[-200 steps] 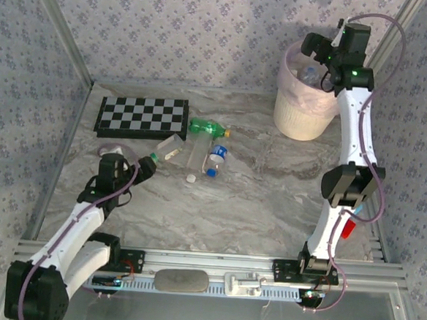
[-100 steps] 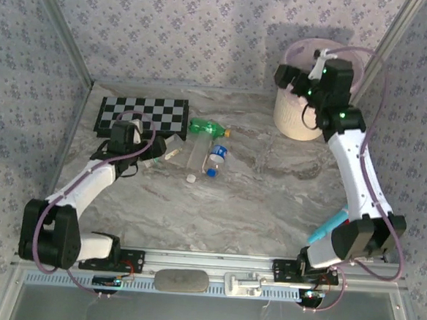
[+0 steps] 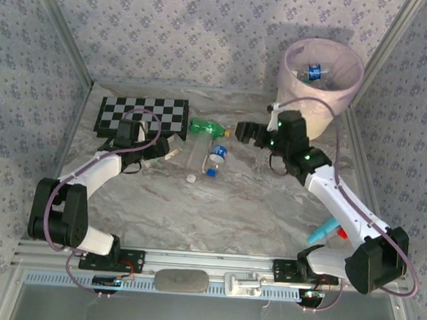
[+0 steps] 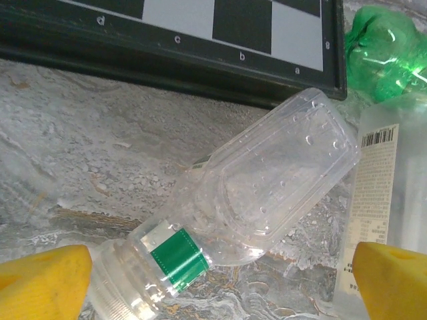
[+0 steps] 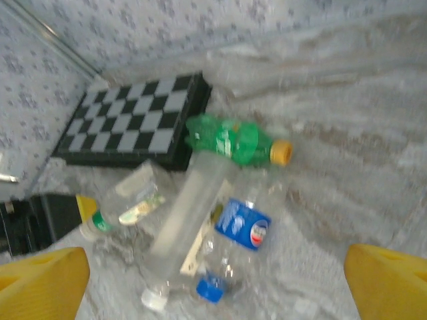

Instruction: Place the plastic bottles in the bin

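At centre left of the overhead view, the left hand point(image 4: 217, 283) stands wide open above a clear bottle point(image 4: 267, 193) (green band near its cap) lying beside the chessboard point(image 3: 139, 116). The right hand point(image 3: 246, 133), equally wide and empty, hovers mid-frame over the desk point(image 3: 255, 199) near the green bottle point(image 3: 207, 128). The bin point(image 3: 288, 81) at upper right holds a blue-labelled bottle point(image 3: 311, 70).
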`<state>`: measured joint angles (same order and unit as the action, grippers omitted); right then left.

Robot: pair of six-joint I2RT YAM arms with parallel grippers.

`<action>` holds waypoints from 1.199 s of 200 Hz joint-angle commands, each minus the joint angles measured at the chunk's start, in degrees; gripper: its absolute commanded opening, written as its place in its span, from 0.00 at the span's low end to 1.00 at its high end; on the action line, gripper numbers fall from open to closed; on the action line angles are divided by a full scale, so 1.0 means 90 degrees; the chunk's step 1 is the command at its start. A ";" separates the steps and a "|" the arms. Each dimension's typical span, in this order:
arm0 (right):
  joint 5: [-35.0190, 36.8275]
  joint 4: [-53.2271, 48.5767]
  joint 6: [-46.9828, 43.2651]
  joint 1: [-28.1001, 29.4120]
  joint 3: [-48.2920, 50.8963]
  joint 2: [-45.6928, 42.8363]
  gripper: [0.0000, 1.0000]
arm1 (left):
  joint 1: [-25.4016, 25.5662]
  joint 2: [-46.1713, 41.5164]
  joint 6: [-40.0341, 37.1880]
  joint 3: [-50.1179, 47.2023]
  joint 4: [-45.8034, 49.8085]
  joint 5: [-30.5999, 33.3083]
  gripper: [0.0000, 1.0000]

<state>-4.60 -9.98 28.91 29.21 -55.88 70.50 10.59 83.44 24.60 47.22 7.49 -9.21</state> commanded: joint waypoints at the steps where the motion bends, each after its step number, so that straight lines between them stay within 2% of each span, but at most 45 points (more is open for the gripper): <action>1: 0.0514 0.0329 0.0579 0.0163 0.0470 -0.0269 1.00 | 0.0004 0.0174 -0.0104 0.0179 -0.0202 -0.0408 1.00; 28: 0.0512 0.0493 0.0740 0.0189 0.0821 -0.0354 1.00 | 0.0123 0.0294 -0.0134 0.0190 -0.0124 -0.0442 1.00; 74: 0.0453 0.0440 0.0710 0.0203 0.0720 -0.0295 1.00 | 0.0499 0.0290 -0.0194 0.0030 0.0014 -0.0193 1.00; 109: 0.0367 0.0467 0.0714 0.0230 0.0684 -0.0189 1.00 | 0.0695 0.0405 -0.0318 0.0037 0.0231 0.0301 0.99; 151: 0.0390 0.0408 0.0691 0.0258 0.0641 -0.0187 1.00 | 0.0922 0.0839 -0.0881 0.0636 0.0725 0.1256 1.00; 176: 0.0436 0.0347 0.0678 0.0256 0.0632 -0.0216 1.00 | 0.0952 0.1244 -0.1081 0.1019 0.0872 0.1424 0.99; 240: 0.0579 0.0196 0.0643 0.0250 0.0686 -0.0370 1.00 | 0.1126 0.1846 -0.1361 0.1422 0.0964 0.1391 0.85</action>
<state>-0.97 -7.20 34.57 31.18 -48.58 68.79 20.01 98.72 14.59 57.78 14.00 2.50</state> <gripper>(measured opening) 0.998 0.876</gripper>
